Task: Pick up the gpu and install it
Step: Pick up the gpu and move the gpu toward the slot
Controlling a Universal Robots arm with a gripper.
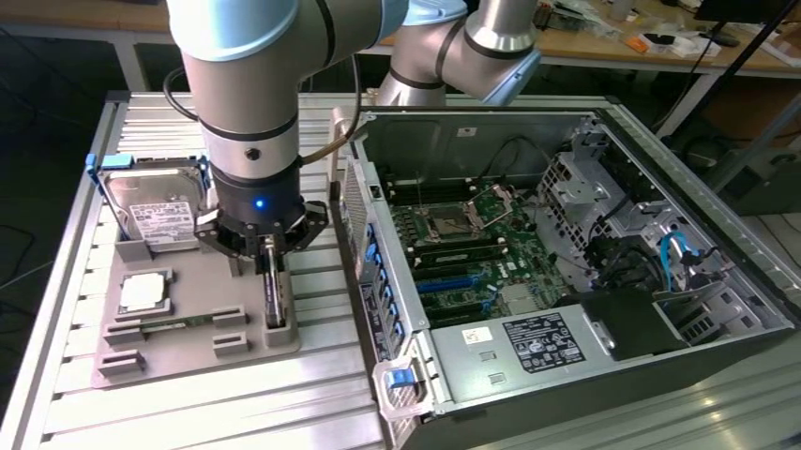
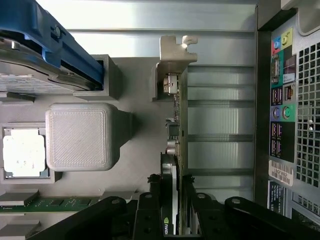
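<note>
Gpu: on edge beside computer case
Handling: likely light, stiff, fragile; grip flat faces
Jaws: closing around its top edge

A thin dark gpu with a silvery metal bracket stands upright on its long edge, slotted at the grey holder's 3 o'clock side, 9 o'clock of the open computer case.

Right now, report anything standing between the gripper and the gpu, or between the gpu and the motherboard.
Nothing visible separates gripper and gpu; the gripper is down at it. The case's rear wall rises between the gpu and the motherboard.
</note>
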